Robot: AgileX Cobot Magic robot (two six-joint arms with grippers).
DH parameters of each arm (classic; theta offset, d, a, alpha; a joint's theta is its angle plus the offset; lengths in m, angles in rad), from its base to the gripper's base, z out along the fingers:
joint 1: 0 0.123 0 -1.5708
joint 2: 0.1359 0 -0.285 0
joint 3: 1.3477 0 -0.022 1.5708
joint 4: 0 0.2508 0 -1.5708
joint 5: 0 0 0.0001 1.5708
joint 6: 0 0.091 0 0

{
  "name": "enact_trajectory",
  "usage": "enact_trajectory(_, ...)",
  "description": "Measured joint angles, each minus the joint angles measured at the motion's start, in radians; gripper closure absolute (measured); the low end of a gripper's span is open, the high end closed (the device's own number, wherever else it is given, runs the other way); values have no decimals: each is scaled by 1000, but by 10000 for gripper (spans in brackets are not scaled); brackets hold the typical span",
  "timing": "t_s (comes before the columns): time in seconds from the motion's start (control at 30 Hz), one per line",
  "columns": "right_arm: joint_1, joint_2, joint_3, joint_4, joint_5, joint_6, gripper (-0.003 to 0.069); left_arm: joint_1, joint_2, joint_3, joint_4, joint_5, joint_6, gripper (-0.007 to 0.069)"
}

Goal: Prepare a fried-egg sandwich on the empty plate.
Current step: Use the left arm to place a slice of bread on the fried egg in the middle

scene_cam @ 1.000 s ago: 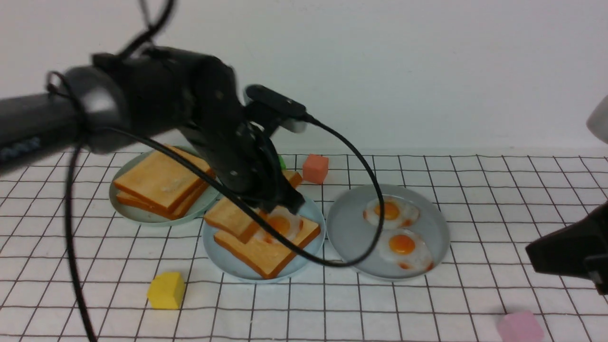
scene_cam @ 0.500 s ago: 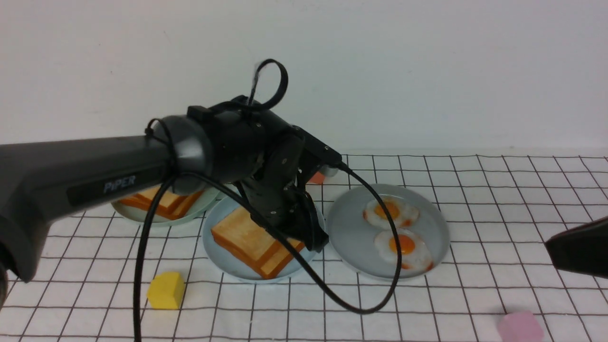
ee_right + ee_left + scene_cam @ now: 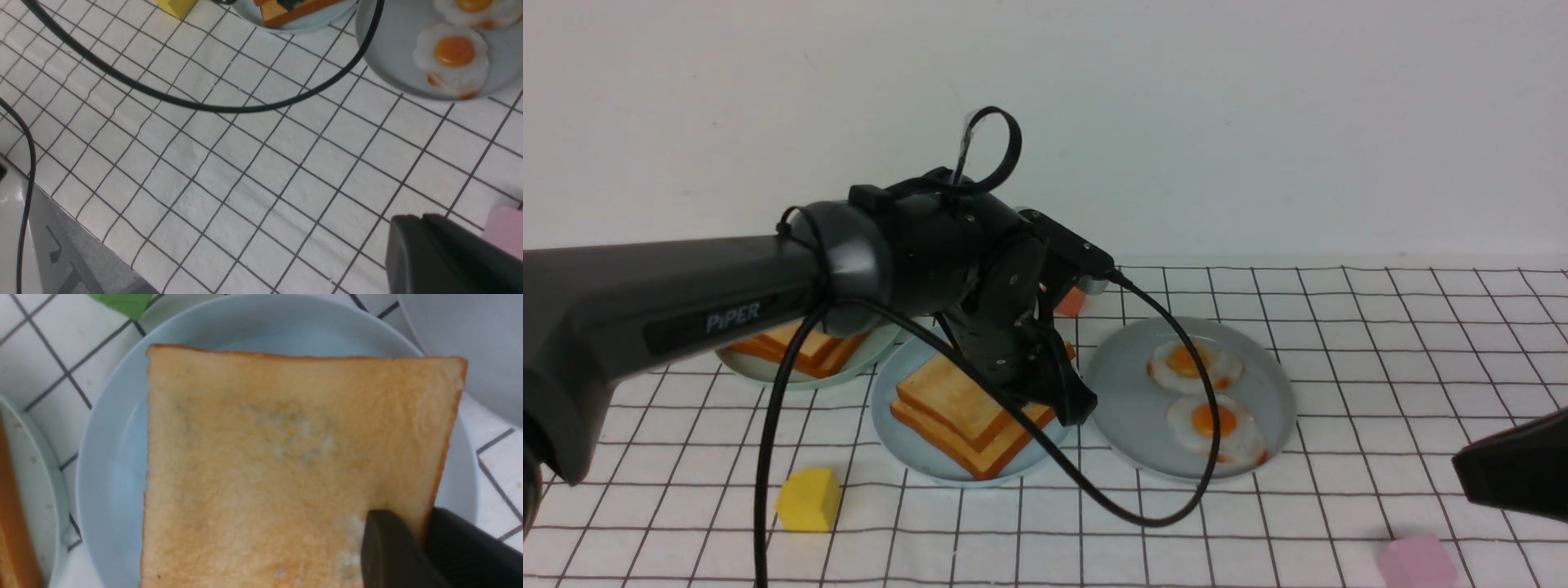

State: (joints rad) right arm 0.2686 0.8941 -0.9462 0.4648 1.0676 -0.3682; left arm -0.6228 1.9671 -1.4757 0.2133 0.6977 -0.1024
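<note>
the left pincer pinches one edge of the top toast: one finger lies on the slice and the other sits just past its crust. this slice rests on a second toast, nearly squared up with it, and both lie on the blue plate mid-worktop. what lies between the slices is hidden. just right of it, the grey plate carries two eggs. to the left, the green plate holds a toast stack, partly behind the arm. a yellow block sits in front of the blue plate. the right pincer hangs high at the right edge near a pink block. whether it is spread cannot be told.
</note>
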Motion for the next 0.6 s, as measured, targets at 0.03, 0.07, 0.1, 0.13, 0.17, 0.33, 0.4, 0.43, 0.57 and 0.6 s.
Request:
enact_trajectory(0.03,0,0,4,2,-1,0,606,0,0,0,0,-1,-12,459)
enact_trajectory(0.07,0,0,4,2,-1,0,606,0,0,0,0,0,-14,454)
enact_trajectory(0.1,0,0,7,3,-1,0,605,0,0,0,1,-1,-26,421)
enact_trajectory(0.13,0,0,7,3,-1,0,603,0,0,0,1,-1,-29,398)
enact_trajectory(0.17,0,0,7,3,-1,0,603,0,0,0,2,-1,-32,376)
enact_trajectory(0.33,0,0,7,9,-1,0,603,0,0,0,-8,2,-36,338)
enact_trajectory(0.4,0,0,7,16,2,0,603,0,-1,0,-19,12,-36,336)
enact_trajectory(0.43,0,0,7,18,3,0,601,0,-7,0,-27,19,-36,338)
enact_trajectory(0.57,0,-10,7,20,4,0,601,0,-78,2,-80,54,-36,409)
enact_trajectory(0.6,0,-19,7,20,4,0,599,0,-126,2,-104,61,-36,445)
